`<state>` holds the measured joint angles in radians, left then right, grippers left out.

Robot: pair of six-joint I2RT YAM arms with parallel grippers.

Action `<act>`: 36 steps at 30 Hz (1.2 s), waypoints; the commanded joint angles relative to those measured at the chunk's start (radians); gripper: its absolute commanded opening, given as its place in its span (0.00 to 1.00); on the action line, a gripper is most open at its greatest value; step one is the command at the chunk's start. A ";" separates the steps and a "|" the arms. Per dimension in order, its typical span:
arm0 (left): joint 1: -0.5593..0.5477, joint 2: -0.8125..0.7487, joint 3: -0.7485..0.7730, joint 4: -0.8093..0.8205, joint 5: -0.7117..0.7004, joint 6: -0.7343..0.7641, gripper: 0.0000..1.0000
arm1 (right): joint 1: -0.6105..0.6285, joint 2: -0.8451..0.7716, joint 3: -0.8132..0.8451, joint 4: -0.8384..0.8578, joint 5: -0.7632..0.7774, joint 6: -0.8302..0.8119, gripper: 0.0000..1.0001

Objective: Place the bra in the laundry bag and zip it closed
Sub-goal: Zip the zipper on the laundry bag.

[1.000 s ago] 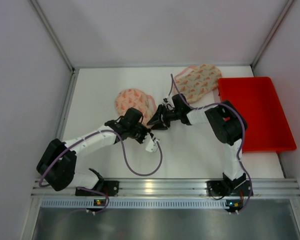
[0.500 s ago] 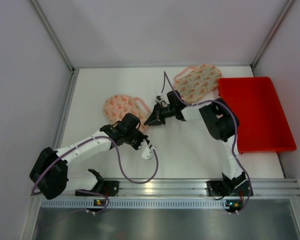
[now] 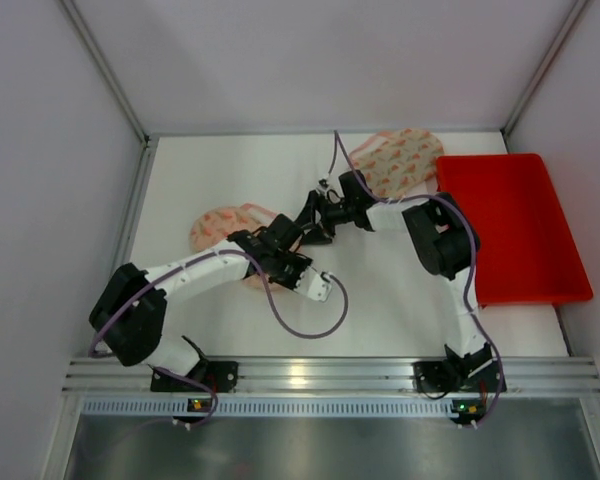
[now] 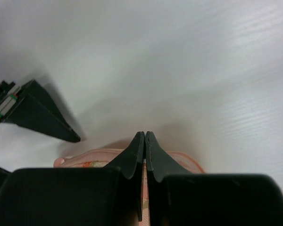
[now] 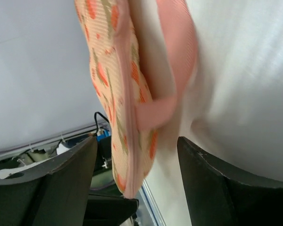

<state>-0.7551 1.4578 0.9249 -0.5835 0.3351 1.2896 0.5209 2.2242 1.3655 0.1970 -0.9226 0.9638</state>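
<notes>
Well left of the red tray [image 3: 515, 225], your left arm is reaching low across the bench [image 3: 400, 310], its hand [image 4: 145, 134] pinching the pink rim of the laundry bag [image 3: 215, 225]. Nearer the tray, your right hand [image 5: 136, 141] is hovering spread around that rim, while the bra [image 3: 405, 165] is lying just beside the tray.

On the counter [image 3: 380, 310], the tray [image 3: 520, 230] lies at 3 o'clock. The far fabric piece [image 3: 405, 165] lies at 1 o'clock, just beside the tray. The near fabric piece [image 3: 220, 225] lies at 9 o'clock, with the left claw [image 4: 145, 137] on its 4 o'clock edge and the right claw [image 5: 137, 146] at its 3 o'clock.
</notes>
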 commanded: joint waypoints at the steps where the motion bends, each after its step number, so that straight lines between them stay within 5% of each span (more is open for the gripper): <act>1: 0.000 0.048 0.113 0.022 0.004 -0.185 0.00 | -0.027 -0.133 -0.049 -0.096 0.041 -0.069 0.70; 12: 0.000 0.062 0.118 0.076 0.021 -0.144 0.00 | 0.039 -0.152 -0.174 0.004 -0.024 0.025 0.64; 15: 0.000 0.059 0.120 0.082 0.007 -0.151 0.00 | 0.062 -0.130 -0.189 0.079 -0.036 0.098 0.42; 16: 0.000 0.056 0.114 0.080 0.005 -0.151 0.00 | 0.065 -0.126 -0.187 0.082 -0.039 0.108 0.27; 19: -0.004 0.007 0.060 0.080 0.019 -0.096 0.00 | 0.056 -0.106 -0.157 0.078 -0.047 0.104 0.00; 23: -0.042 -0.126 -0.075 0.051 0.038 0.054 0.00 | 0.025 -0.063 -0.054 -0.010 -0.033 0.006 0.00; 36: -0.102 -0.189 -0.153 -0.078 0.042 0.013 0.00 | -0.005 0.100 0.239 -0.294 -0.042 -0.231 0.00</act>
<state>-0.8330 1.2896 0.7773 -0.5457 0.2714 1.3155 0.5510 2.3009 1.4960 -0.0559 -1.0584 0.8333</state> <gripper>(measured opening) 0.043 0.033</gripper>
